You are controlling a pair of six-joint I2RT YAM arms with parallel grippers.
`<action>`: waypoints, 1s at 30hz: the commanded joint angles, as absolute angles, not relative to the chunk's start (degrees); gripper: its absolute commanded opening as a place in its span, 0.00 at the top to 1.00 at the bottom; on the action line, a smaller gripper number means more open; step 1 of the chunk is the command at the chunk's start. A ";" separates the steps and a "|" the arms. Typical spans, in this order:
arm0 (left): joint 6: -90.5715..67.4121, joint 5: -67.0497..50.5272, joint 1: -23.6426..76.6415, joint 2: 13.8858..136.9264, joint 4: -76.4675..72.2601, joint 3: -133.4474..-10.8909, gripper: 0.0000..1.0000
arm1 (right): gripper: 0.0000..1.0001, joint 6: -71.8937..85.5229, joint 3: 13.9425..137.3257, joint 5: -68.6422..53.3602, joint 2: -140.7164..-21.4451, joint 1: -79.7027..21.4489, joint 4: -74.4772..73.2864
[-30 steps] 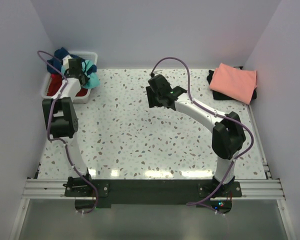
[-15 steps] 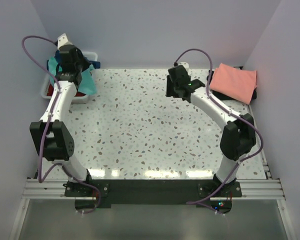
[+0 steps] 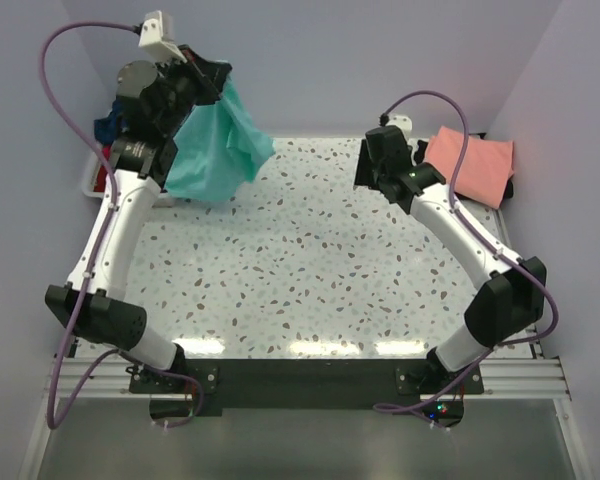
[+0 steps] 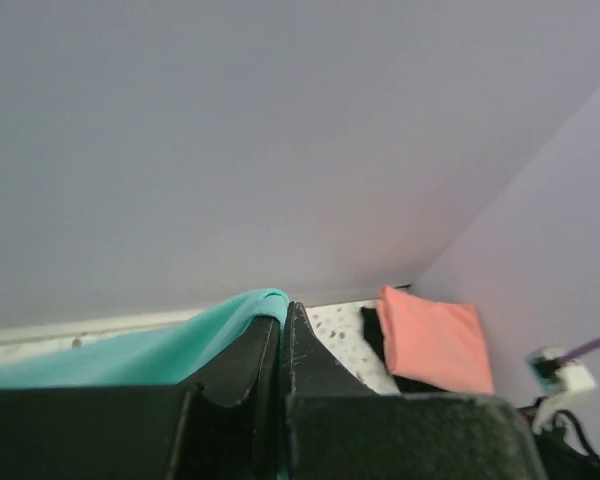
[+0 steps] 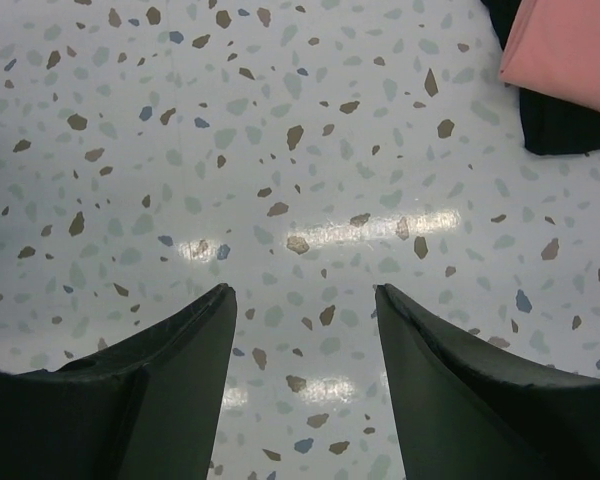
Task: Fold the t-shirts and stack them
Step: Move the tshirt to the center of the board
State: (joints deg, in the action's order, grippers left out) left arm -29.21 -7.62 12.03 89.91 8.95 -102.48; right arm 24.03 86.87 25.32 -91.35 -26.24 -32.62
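Top: left gripper (image 3: 205, 82) high up, teal t-shirt (image 3: 218, 150) hanging unfolded above table (image 3: 310, 270), far left.
Left wrist: jaws pinched on teal cloth.
Right wrist: right gripper (image 5: 302, 292) spread, empty. Pink t-shirt (image 5: 570, 45) folded atop black t-shirt (image 5: 565, 125).
Est. two stacked, teal's fold pending.

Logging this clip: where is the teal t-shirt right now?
Top view, far left: the teal t-shirt hangs clamped in the raised left tool, over the table's back-left corner.

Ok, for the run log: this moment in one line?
left hand: shut on teal t-shirt, raised | right hand: open, above table | pink t-shirt on black t-shirt
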 commanded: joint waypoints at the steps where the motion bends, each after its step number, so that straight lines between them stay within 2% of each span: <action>1: -32.78 -22.48 11.60 84.20 -6.22 -103.89 1.00 | 0.39 26.01 84.12 28.29 -87.19 -26.37 -32.25; 10: -46.31 -45.07 13.79 85.25 -27.05 -99.84 1.00 | 0.39 29.17 82.27 34.10 -81.83 -26.28 -35.24; 14: -47.29 -54.46 19.32 88.41 -31.02 -101.95 1.00 | 0.40 31.46 81.56 36.90 -80.07 -26.28 -36.21; 18: -45.36 -57.48 22.32 88.60 -30.43 -101.52 1.00 | 0.41 32.69 80.33 38.49 -77.44 -26.28 -36.65; 20: -40.72 -52.25 22.24 86.58 -26.39 -98.72 1.00 | 0.41 32.61 79.98 38.93 -76.20 -26.37 -36.65; 22: -32.40 -43.20 22.32 82.91 -14.28 -96.60 1.00 | 0.41 32.43 79.81 39.02 -75.76 -26.28 -37.18; 23: -30.78 -32.89 22.32 81.58 -11.11 -93.63 1.00 | 0.41 32.52 79.63 39.02 -75.50 -26.37 -37.35; 26: -27.34 -15.35 22.33 77.70 -2.03 -88.01 1.00 | 0.41 32.34 78.49 38.50 -75.06 -26.37 -37.62; 28: -26.81 -9.87 22.32 76.65 2.70 -85.88 1.00 | 0.41 32.43 77.87 37.89 -74.88 -26.37 -37.53; 30: -26.28 -6.51 22.24 76.55 6.22 -82.63 0.95 | 0.41 32.34 77.26 37.27 -74.88 -26.28 -37.35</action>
State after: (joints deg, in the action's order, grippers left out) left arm -31.53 -23.75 22.61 78.39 -4.23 -86.94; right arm 30.98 78.52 36.53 -76.34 -26.24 -36.99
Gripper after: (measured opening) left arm 0.028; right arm 0.595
